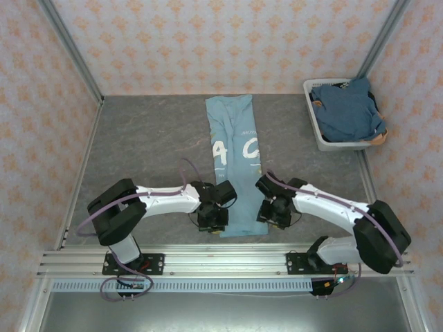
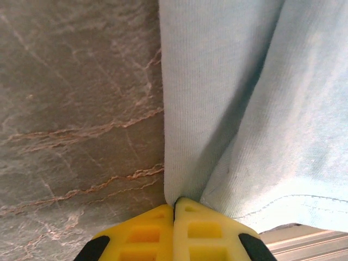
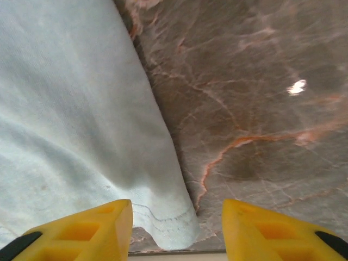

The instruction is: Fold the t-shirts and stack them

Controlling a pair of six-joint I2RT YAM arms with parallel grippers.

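On my left, the grey marbled bench [image 1: 145, 145] runs up to my left jaws. They are pressed shut on the near left corner of the light sky-blue t-shirt [image 1: 232, 149]. In the left wrist view their yellow fingers [image 2: 204, 231] meet, with the cloth's folded edge pinched between them. The shirt lies as a long narrow strip down the middle of the bench, with white block letters about halfway along and its near hem between my two arms. My right jaws stand apart at the near right corner, which lies flat between them, one finger on the cloth side and the other on the bench side. At the far right, the white basket [image 1: 325, 138] holds the slate-blue t-shirts [image 1: 349, 111] in a heap.
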